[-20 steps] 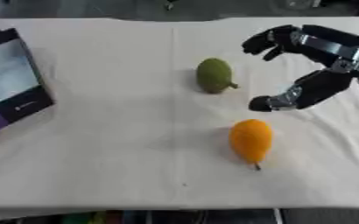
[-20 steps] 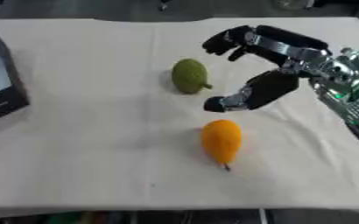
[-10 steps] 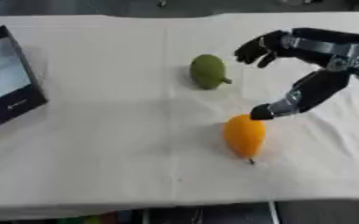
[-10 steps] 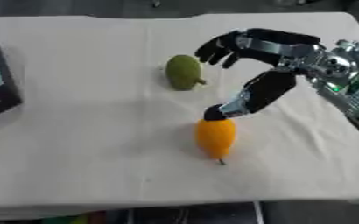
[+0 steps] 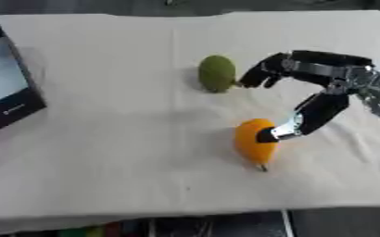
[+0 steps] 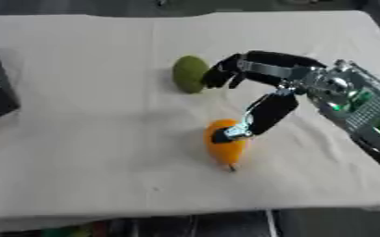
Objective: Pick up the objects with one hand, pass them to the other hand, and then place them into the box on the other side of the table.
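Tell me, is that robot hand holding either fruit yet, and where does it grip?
Nothing is held. The right hand is spread open: its thumb tip hovers over the orange fruit, its fingers reach towards the green fruit.

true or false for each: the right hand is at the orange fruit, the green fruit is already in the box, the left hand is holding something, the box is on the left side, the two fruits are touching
1. The right hand is at the orange fruit. True: its thumb tip hovers over the fruit, fingers spread above.
2. The green fruit is already in the box. False: it lies on the white cloth, near the hand's fingers.
3. The left hand is holding something. False: no left hand shows in either view.
4. The box is on the left side. True: it stands at the left edge of the table.
5. The two fruits are touching. False: bare cloth lies between them.
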Controlling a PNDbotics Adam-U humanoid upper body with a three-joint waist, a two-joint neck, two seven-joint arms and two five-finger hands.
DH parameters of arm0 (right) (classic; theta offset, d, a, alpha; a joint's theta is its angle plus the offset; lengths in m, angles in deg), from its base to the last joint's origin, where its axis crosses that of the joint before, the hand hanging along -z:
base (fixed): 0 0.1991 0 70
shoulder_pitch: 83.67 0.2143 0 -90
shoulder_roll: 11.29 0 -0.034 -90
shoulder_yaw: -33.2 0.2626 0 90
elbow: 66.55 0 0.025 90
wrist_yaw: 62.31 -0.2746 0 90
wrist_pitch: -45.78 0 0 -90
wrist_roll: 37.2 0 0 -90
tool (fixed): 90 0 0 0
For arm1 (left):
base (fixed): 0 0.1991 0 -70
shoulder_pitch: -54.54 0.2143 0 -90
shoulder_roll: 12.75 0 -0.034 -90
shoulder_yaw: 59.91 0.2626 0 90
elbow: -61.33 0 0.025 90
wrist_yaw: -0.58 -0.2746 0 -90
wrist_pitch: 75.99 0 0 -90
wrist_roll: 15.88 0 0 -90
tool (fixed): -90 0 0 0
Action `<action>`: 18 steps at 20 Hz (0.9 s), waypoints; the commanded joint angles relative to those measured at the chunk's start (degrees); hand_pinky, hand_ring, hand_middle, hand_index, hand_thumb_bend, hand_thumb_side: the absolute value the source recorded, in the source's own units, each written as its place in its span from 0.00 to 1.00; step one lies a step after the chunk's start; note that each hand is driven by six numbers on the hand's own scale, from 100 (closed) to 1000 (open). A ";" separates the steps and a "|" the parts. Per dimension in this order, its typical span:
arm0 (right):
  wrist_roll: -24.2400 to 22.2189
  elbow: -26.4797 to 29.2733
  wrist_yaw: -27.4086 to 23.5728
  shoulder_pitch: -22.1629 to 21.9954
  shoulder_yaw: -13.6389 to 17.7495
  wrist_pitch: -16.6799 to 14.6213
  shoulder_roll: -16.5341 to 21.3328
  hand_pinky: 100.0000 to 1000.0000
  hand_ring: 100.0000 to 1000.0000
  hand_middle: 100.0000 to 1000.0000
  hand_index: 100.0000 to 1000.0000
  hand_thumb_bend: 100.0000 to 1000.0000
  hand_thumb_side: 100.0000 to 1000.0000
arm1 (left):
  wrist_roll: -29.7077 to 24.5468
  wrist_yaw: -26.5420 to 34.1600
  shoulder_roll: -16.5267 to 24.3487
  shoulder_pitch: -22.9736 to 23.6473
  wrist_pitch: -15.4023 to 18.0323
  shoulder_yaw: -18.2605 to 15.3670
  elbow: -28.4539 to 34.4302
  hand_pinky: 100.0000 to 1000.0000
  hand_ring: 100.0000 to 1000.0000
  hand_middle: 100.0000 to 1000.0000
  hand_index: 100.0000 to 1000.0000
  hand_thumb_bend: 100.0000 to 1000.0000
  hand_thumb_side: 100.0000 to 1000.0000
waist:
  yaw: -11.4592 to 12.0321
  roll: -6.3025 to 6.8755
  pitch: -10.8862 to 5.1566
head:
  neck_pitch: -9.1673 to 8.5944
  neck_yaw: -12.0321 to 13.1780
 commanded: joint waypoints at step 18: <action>1.40 0.86 9.16 -5.13 -0.37 4.25 1.51 0.80 0.81 0.74 0.82 0.55 0.25 | 0.74 0.92 1.90 -0.62 -0.68 -0.99 0.74 0.79 0.72 0.73 0.77 0.71 0.37 | 0.48 0.43 -0.77 | 0.09 -0.72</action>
